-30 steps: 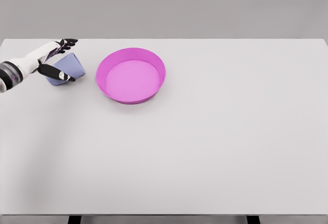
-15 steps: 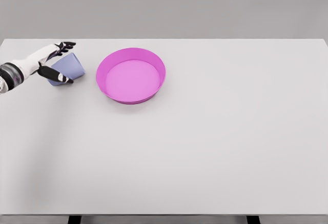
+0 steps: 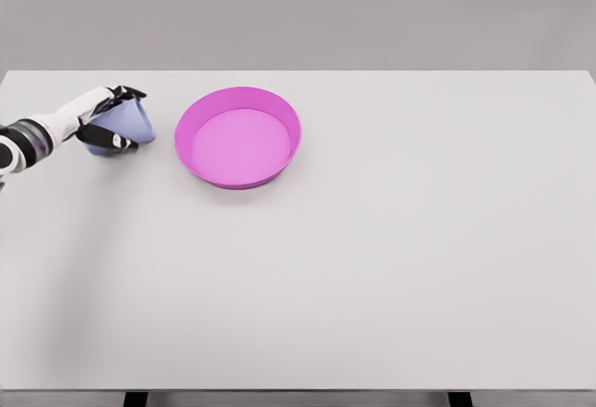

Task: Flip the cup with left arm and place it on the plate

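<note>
A pale blue cup (image 3: 130, 125) lies on the white table (image 3: 372, 258) at the far left, tilted on its side. My left hand (image 3: 116, 116) is wrapped around it, black fingers (image 3: 128, 93) over the top and the thumb (image 3: 104, 136) against the lower side. The white forearm (image 3: 42, 132) comes in from the left edge. A round magenta plate (image 3: 238, 137) with a raised rim sits just right of the cup, a small gap between them. The right arm is out of view.
The table's back edge runs just behind the cup and plate, against a grey wall. Nothing else stands on the table.
The left hand's fingers have closed down onto the cup, from spread above it to clasping it. The arm has stayed about where it was. The cup has barely shifted.
</note>
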